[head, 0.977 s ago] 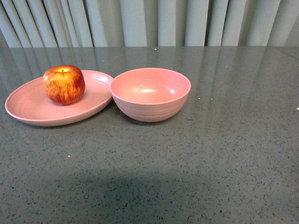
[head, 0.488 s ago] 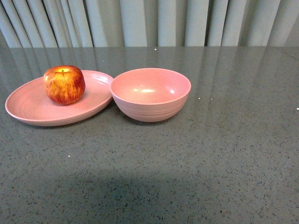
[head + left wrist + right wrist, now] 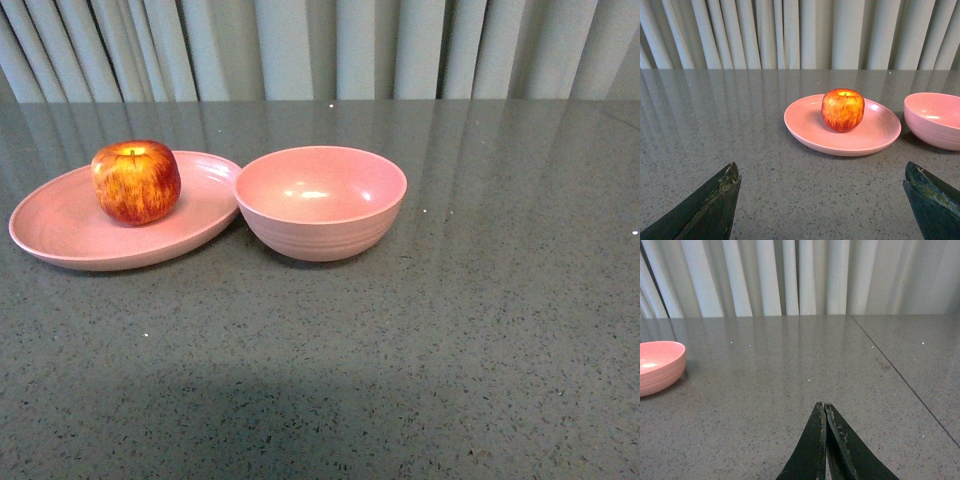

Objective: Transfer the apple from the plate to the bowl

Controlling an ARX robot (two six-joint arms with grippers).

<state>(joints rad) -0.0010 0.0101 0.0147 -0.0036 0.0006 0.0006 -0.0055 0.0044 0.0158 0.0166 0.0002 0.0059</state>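
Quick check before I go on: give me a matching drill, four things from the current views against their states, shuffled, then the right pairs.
Things:
1. apple
2. bowl
3. left gripper
4. right gripper

States:
A. shut
B. empty
C. resting on the plate
D. open wide

Pairs: 1-C, 2-B, 3-D, 4-A
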